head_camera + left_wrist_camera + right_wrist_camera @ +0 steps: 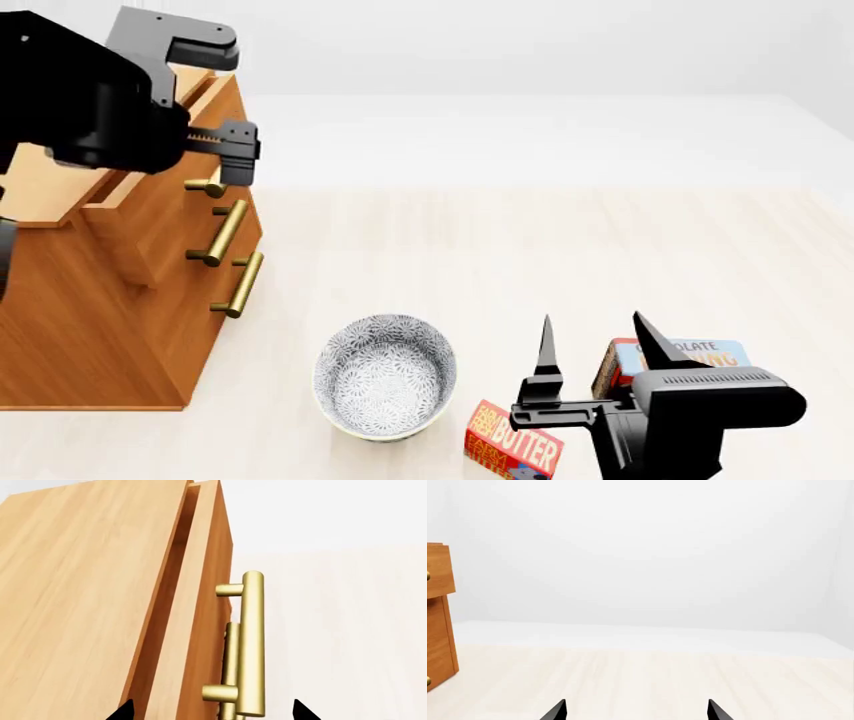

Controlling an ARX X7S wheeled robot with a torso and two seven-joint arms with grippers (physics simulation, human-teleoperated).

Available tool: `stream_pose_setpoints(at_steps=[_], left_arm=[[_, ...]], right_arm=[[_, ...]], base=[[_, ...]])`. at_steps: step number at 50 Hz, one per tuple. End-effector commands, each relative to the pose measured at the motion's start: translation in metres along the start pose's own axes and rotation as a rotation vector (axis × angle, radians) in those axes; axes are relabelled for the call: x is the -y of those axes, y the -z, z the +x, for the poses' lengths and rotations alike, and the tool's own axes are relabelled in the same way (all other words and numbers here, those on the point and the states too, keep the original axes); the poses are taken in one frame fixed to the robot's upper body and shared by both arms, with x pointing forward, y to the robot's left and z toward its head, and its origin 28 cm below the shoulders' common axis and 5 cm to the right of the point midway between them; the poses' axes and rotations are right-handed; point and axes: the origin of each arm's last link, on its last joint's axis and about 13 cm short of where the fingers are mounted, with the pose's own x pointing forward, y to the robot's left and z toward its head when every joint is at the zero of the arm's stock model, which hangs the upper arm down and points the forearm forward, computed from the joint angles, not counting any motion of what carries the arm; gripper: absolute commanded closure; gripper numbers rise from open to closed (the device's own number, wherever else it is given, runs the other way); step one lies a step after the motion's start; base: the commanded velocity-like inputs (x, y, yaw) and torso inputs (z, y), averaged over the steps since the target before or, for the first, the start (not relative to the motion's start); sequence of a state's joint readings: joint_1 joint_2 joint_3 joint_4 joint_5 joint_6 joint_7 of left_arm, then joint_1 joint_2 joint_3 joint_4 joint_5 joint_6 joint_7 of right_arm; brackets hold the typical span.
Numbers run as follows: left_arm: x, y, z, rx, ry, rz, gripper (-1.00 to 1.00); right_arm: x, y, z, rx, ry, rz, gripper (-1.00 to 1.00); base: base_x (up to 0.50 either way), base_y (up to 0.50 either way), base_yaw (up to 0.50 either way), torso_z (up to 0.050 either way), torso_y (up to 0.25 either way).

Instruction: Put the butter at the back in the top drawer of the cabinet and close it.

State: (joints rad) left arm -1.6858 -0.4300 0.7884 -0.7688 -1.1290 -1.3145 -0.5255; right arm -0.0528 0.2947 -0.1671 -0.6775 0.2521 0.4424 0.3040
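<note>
The cabinet [94, 320] stands at the left in the head view. Its top drawer [193, 630] is pulled out a little, with a dark gap behind its front. My left gripper [213, 711] is open, one fingertip on each side of the drawer's brass handle [252, 640] without gripping it; it also shows in the head view [230, 150]. The butter [514, 448], a red box lettered "BUTTER", lies on the floor at the bottom edge. My right gripper [594, 325] is open and empty, raised just right of the butter. The right wrist view [636, 709] shows only floor between its tips.
A patterned grey bowl [387, 375] sits on the floor between the cabinet and the butter. A second box lettered "…OLATE" [701, 352] lies behind my right gripper, partly hidden. The two lower drawer handles [220, 232] are shut flush. The cabinet's corner [439, 610] shows in the right wrist view.
</note>
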Motion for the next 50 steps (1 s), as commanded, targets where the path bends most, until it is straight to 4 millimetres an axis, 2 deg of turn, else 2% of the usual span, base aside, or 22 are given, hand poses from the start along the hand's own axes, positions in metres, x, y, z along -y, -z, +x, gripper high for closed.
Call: stream_pose_setpoints(at_steps=[1,17,50], left_arm=[[-0.002,0.002,0.009,-0.029,-0.007,-0.010,-1.00],[-0.002,0.005,0.017,-0.091,0.091,-0.040,-1.00],[0.013,-0.003,-0.003,-0.093,0.335,-0.050,-1.00]], right_arm=[[0.000,0.000,0.000,0.001,0.000,0.000,-1.00],[0.000,-0.001,-0.001,0.004,0.001,0.000,-1.00],[0.001,-0.002,-0.001,0.007,0.002,0.003,-1.00]], base=[[0.00,0.00,0.00,0.000,0.000],[0.00,0.00,0.00,0.000,0.000],[0.00,0.00,0.00,0.000,0.000]])
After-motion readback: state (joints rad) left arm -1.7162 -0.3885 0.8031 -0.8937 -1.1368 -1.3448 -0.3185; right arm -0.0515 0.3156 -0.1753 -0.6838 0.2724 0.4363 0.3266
